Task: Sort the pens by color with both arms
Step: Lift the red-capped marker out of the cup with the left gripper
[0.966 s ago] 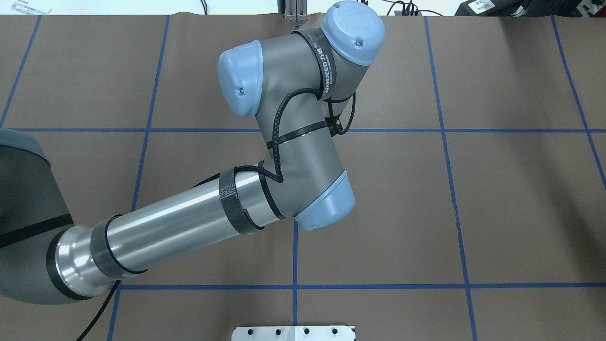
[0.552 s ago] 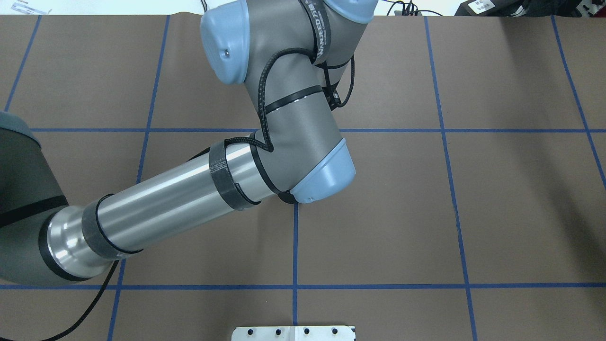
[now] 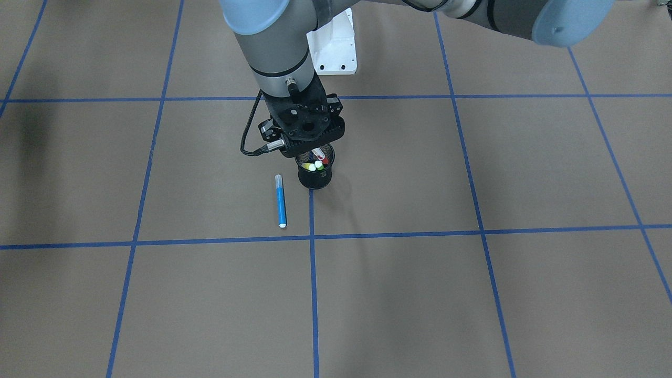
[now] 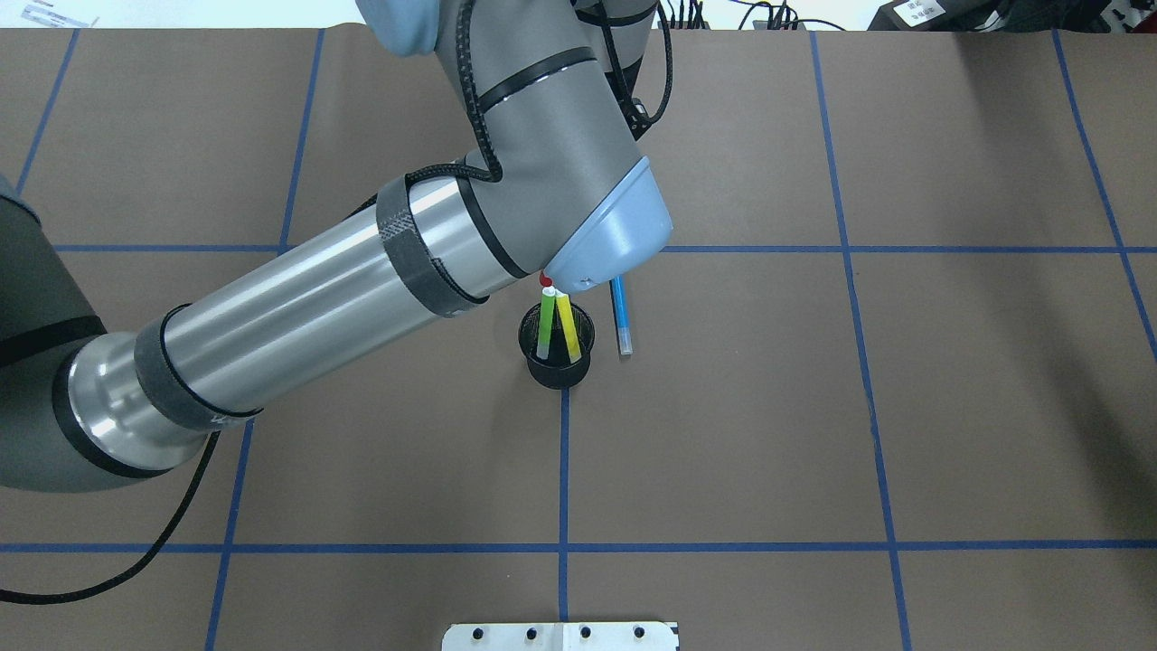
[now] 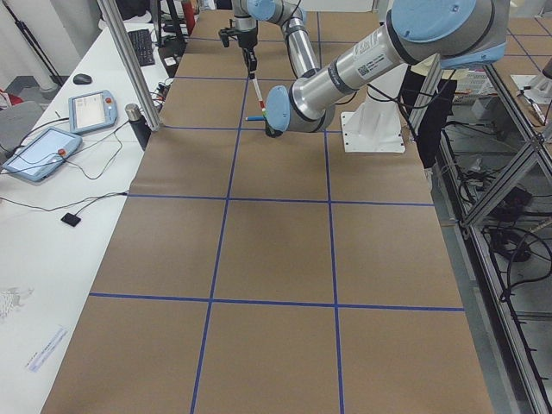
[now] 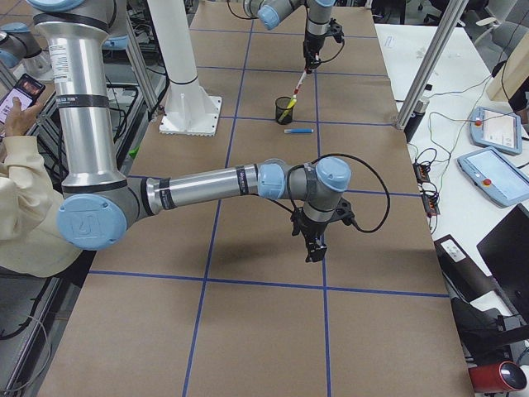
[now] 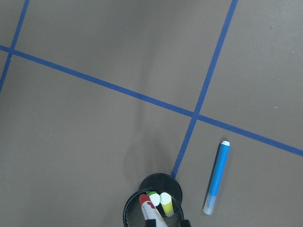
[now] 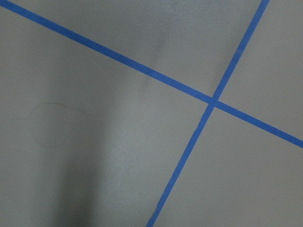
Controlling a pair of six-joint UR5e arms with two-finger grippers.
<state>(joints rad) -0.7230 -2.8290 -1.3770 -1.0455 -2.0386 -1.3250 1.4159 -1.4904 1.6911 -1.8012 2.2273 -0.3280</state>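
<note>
My left gripper (image 3: 313, 146) hangs straight over a black mesh cup (image 3: 315, 180) and is shut on a red and white pen (image 3: 318, 155). The pen's lower end is above the cup's mouth. The cup (image 4: 558, 372) also holds a green pen (image 4: 546, 321) and a yellow pen (image 4: 569, 327). A blue pen (image 4: 620, 316) lies flat on the table beside the cup. The left wrist view shows the red pen (image 7: 150, 208), the cup (image 7: 132, 213) and the blue pen (image 7: 216, 179). My right gripper (image 6: 312, 248) points down over bare table, far from the cup. I cannot tell whether it is open or shut.
Brown paper with a blue tape grid (image 4: 859, 249) covers the table. The white pedestal base (image 3: 336, 47) stands behind the cup. A person (image 6: 25, 207) sits at the table's end near my right arm. Tablets (image 6: 496, 128) lie on the white side bench.
In the overhead view my left arm's wrist has moved toward the far edge. This uncovered the cup, its green and yellow pens and the blue pen.
</note>
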